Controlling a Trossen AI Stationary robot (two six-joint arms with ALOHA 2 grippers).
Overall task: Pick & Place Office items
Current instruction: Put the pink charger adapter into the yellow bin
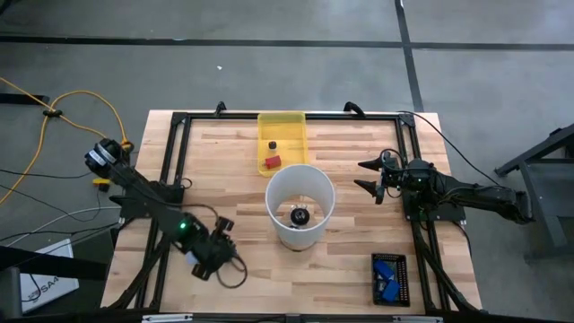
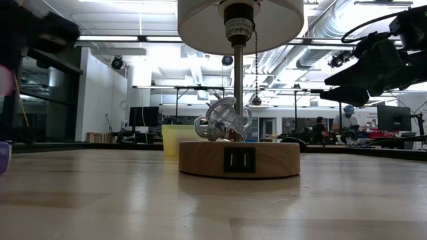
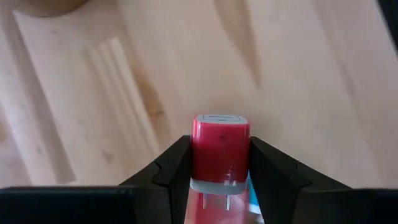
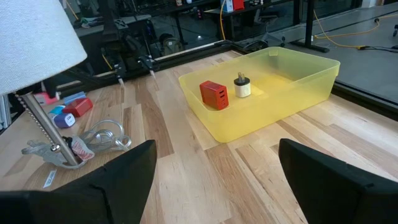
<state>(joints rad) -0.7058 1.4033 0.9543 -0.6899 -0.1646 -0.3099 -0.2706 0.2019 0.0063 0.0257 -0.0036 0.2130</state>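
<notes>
My left gripper [image 3: 221,171] is shut on a small red charger block [image 3: 221,146] with a grey end face. In the high view it hangs over the table's near left part [image 1: 224,251]. The yellow tray [image 1: 282,136] at the far middle holds another red block [image 4: 214,94] and a small white adapter [image 4: 242,87]. Several tiny red and blue pieces [image 4: 67,112] lie on the wood left of the lamp. My right gripper [image 1: 361,175] waits open at the table's right, level, with nothing between its fingers. My left gripper pinches the red block's two side faces [image 3: 198,155] between its two fingers [image 3: 177,165]. The fingers slant steeply down from above. The block's grey end points away from the wrist, and its two metal prongs [image 3: 217,202] point back between the fingers. The block hangs clear of the wood.
A lamp with a white shade [image 1: 300,205] and a round wooden base [image 2: 239,159] stands mid-table, with a tangle of silver cable [image 4: 102,137] at its foot. A black basket with blue items [image 1: 388,278] lies at the near right. A black frame [image 1: 175,152] runs along the table's edges.
</notes>
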